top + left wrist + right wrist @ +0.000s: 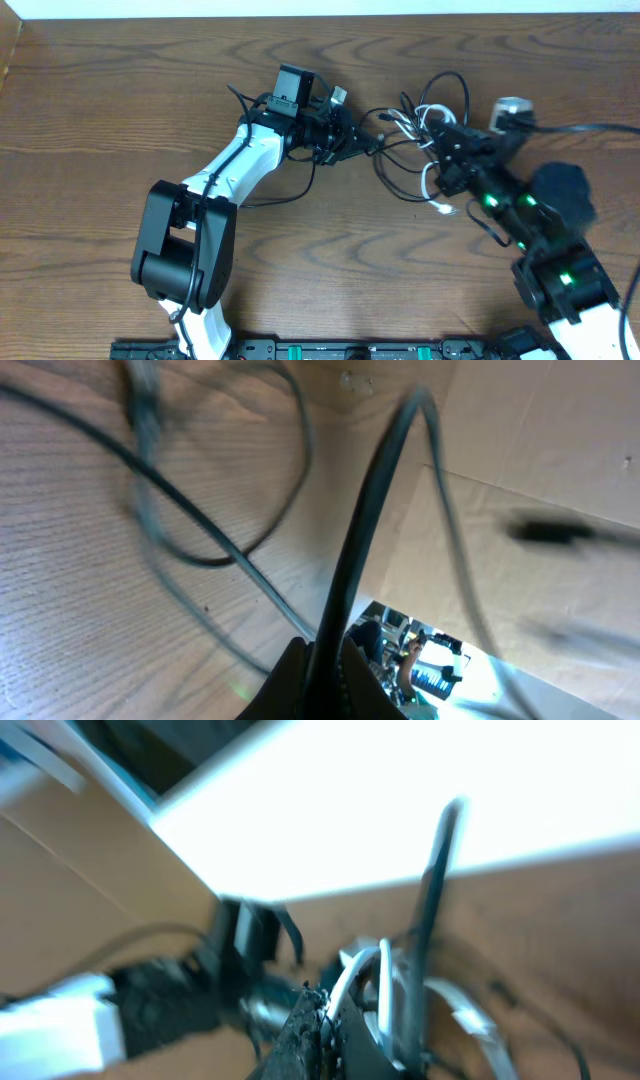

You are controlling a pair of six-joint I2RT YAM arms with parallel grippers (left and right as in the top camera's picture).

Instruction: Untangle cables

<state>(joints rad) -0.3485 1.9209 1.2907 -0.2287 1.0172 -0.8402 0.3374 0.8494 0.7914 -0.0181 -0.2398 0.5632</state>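
Held up tangled above the table (100, 120), right of centre: the cables (400, 135). Black cable (352, 550) is clamped by left gripper (322, 665). Right gripper (322, 1020) is blurred at white cable (352, 970); jaws are shut.

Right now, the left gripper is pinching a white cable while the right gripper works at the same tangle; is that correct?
Not quite: the left gripper pinches a black cable, not a white one, as the left wrist view shows; the rest holds.
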